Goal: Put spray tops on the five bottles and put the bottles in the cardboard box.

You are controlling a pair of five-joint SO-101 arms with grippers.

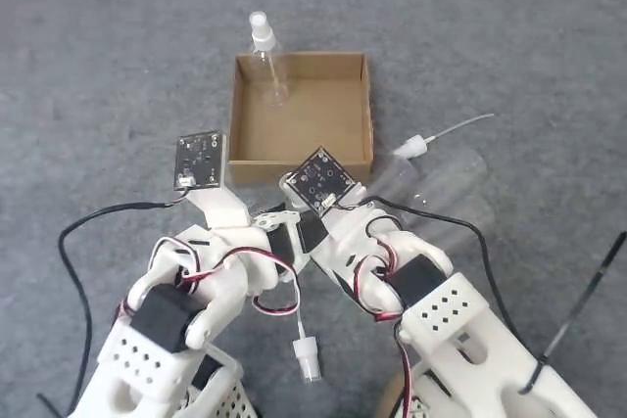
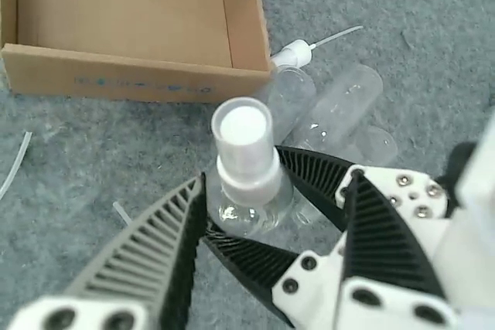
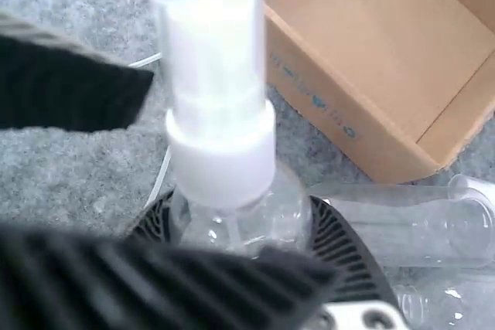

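Observation:
A clear bottle [image 2: 247,210] stands upright just in front of the cardboard box [image 1: 299,168], with a white spray top [image 3: 220,113] sitting on its neck. My right gripper [image 3: 240,237] is shut on the bottle's body. My left gripper [image 2: 274,183] is open, one finger on each side of the spray top [image 2: 244,141] and clear of it. Another bottle [image 1: 269,70] with its top on leans in the box's far left corner. Clear bottles without tops [image 1: 441,178] lie on the carpet right of the box.
A loose spray top [image 1: 413,147] with its tube lies by the bare bottles. Another spray top [image 1: 309,354] lies on the carpet between the two arm bases. A black cable [image 1: 78,242] loops at the left.

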